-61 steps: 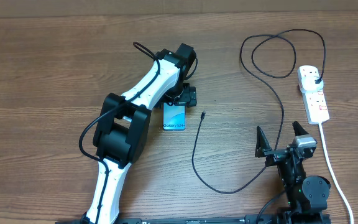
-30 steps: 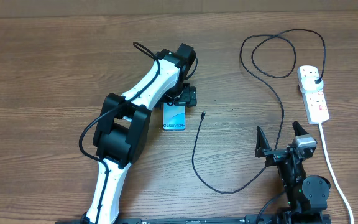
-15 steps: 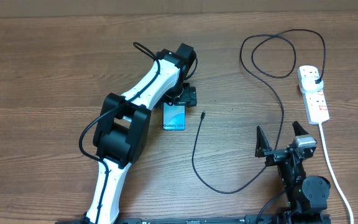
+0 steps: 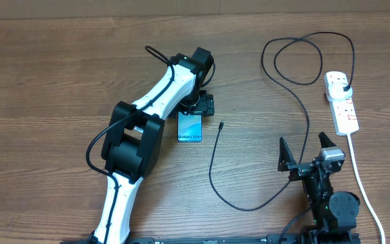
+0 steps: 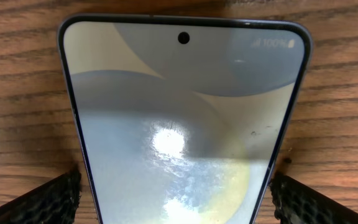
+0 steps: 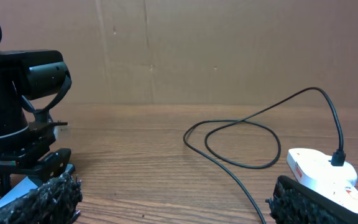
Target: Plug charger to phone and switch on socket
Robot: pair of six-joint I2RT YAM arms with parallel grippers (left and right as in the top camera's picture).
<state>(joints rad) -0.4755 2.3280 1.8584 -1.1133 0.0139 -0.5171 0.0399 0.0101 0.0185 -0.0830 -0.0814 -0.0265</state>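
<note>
phone (image 5: 179,124): lower end cut off at wrist view's 6 o'clock edge; overhead, far end hidden under left gripper (image 4: 196,108)
socket (image 6: 319,169): cut off at right wrist view's 4 o'clock corner; switch positions too small to read
charger tip (image 4: 221,125): too small to make out

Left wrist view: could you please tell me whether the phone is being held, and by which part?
Nothing is held: the phone lies within the open left claw; the right claw is open, empty.

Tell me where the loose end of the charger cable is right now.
In the overhead view the charger tip lies near the middle of the table, just right of the phone without touching it, well left of the socket.
</note>
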